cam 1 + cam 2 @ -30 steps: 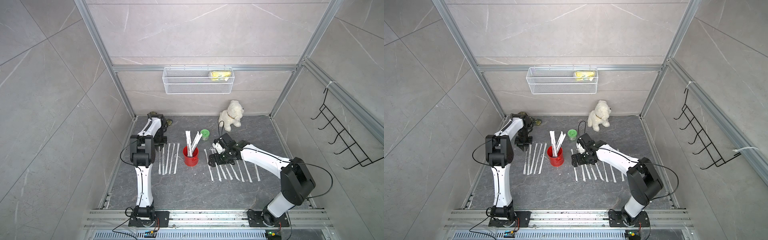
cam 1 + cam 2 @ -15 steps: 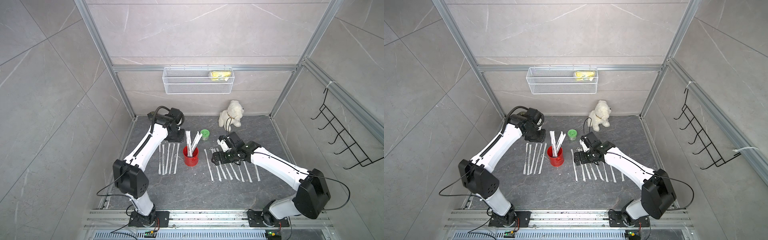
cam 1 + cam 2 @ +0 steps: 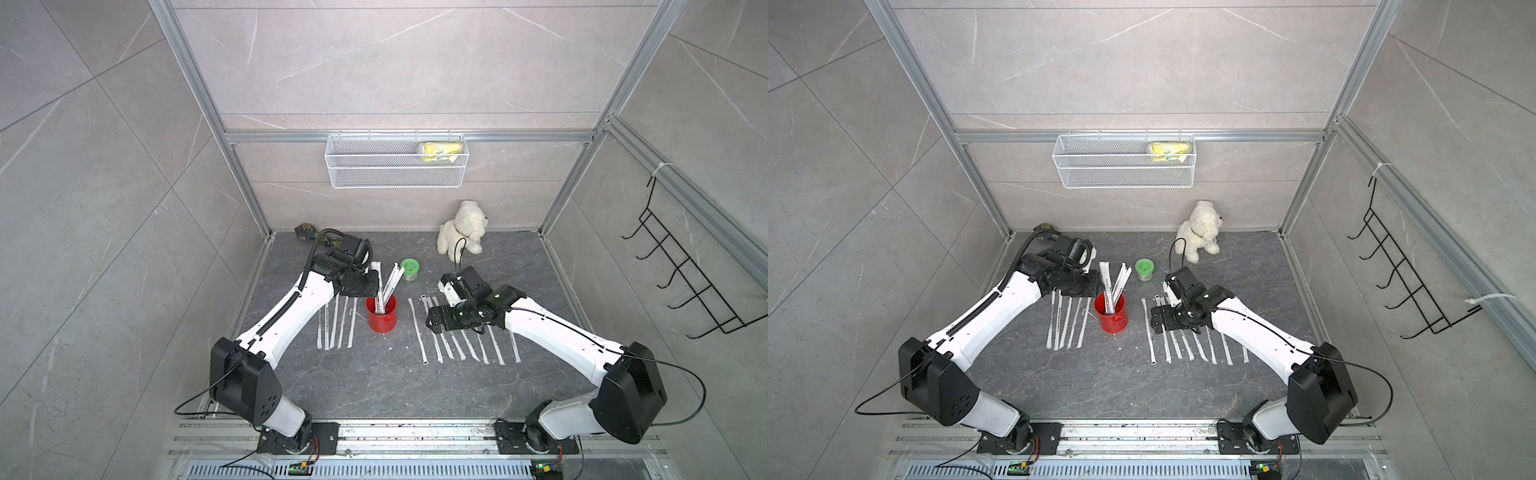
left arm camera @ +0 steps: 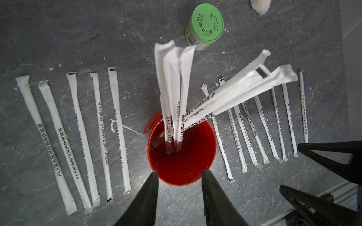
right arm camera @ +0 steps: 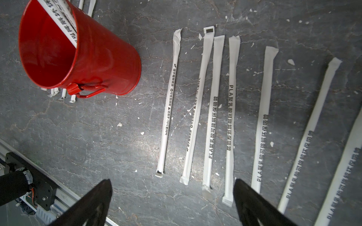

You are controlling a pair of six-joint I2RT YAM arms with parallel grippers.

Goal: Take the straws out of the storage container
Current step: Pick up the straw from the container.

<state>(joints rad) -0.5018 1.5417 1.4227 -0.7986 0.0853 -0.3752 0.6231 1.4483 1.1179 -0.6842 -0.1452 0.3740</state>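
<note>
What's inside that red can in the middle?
Several white paper-wrapped straws stand in the red can, leaning out over its rim. Part of its red bottom shows, bare. The straws overlap, so their lower ends are partly hidden and I cannot count them exactly.

1. In both top views I cannot see the lower ends of the straws (image 3: 392, 282); the storage container (image 3: 381, 320) wall hides them.
2. The left gripper (image 4: 180, 172) fingers run out of its wrist view.
3. The right gripper (image 5: 172, 180) fingers likewise.
4. The right gripper partly covers the straws lying beneath it in both top views.
5. A dark object (image 3: 306, 230) behind the left gripper is too small for me to identify.
</note>
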